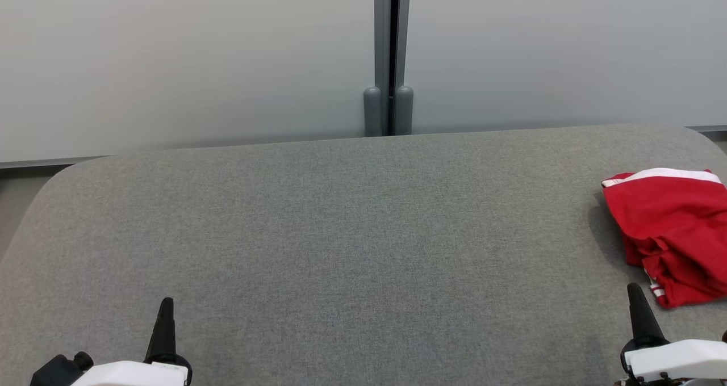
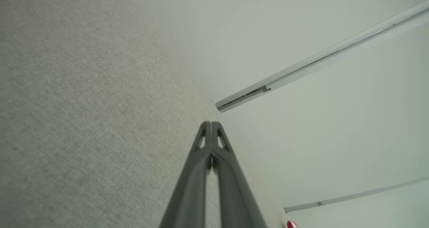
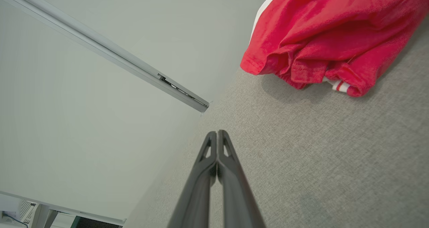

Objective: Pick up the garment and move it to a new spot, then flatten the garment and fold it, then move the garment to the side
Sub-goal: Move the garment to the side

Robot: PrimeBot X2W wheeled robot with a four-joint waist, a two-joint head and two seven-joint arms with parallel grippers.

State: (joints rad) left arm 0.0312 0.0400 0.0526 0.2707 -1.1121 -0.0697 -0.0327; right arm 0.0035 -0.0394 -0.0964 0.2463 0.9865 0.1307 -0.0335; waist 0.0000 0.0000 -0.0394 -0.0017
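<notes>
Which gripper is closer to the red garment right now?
Right. The right gripper sits just short of the red garment, apart from it; the left gripper is far across the grey surface. Both are shut.

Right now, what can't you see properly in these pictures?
- Red garment: head view, the right edge cuts it off, so its full shape and kind are unclear.
- Same garment, right wrist view: the top edge crops it, and its own folds hide the inside.
- Same garment, left wrist view: a tiny red scrap at the bottom edge.
- Left claw and right claw: head view, the bottom edge cuts off their arms.
</notes>
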